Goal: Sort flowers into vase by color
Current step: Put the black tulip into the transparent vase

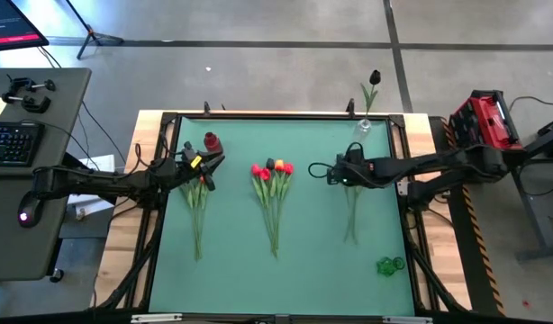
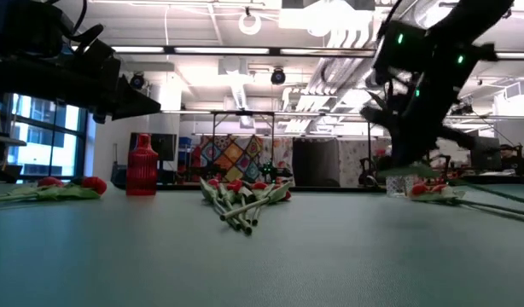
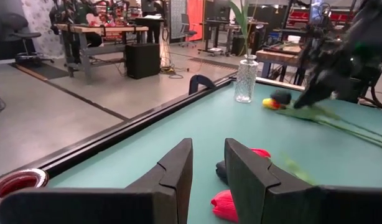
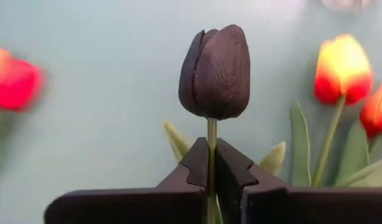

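Note:
My right gripper point(image 1: 333, 172) is shut on a near-black tulip point(image 4: 214, 70), low over the right bunch of orange-red tulips point(image 4: 342, 62), whose stems point(image 1: 351, 214) lie flat on the green mat. My left gripper point(image 3: 208, 167) is open just above the red heads point(image 3: 226, 204) of the left bunch point(image 1: 197, 209), touching nothing. A middle bunch of red and orange tulips point(image 1: 272, 178) lies on the mat. The red vase point(image 1: 212, 142) stands beside my left gripper. A clear glass vase point(image 1: 364, 125) at the far edge holds one near-black tulip point(image 1: 375, 78). My right gripper pinches the near-black tulip's stem point(image 4: 211, 134) between its two fingers, just below the head. The head stands out past the fingertips point(image 4: 197, 163). The gripper reaches in from the table's right, slanting down. Whether the rest of the stem is off the mat does not show.
A small green object point(image 1: 391, 265) lies near the mat's near right corner. A raised dark frame point(image 1: 285, 116) runs around the mat. Bare mat shows between the bunches and along the near edge. A desk with a keyboard point(image 1: 13, 142) stands left of the table.

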`<state>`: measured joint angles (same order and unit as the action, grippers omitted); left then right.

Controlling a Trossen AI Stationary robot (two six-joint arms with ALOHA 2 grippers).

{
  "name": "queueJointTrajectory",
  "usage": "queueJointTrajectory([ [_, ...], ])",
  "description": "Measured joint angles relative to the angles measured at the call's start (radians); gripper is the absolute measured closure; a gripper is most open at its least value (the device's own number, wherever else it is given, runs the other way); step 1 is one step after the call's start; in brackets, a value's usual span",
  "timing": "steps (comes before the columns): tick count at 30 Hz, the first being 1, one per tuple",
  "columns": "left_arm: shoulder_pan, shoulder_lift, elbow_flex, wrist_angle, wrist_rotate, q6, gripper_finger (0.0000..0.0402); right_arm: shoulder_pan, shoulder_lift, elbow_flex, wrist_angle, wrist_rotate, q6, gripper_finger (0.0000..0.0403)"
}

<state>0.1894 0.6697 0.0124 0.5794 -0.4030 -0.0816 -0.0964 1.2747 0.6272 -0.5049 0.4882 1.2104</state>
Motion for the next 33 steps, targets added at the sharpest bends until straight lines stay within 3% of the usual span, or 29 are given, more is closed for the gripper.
queueJointTrajectory([
  [10,0.0,0.0,0.0,-0.001,-0.001,-0.003,0.0322,0.166,-0.255,0.064,-0.032,0.397,-0.043,0.0402],
  [22,0.0,0.0,0.0,-0.002,-0.001,-0.003,0.0322,0.267,-0.393,0.067,0.033,1.056,-0.233,0.0403],
  [33,0.0,0.0,0.0,-0.002,0.0,-0.002,0.0322,0.075,-0.399,0.165,0.093,1.083,-0.529,0.0403],
])
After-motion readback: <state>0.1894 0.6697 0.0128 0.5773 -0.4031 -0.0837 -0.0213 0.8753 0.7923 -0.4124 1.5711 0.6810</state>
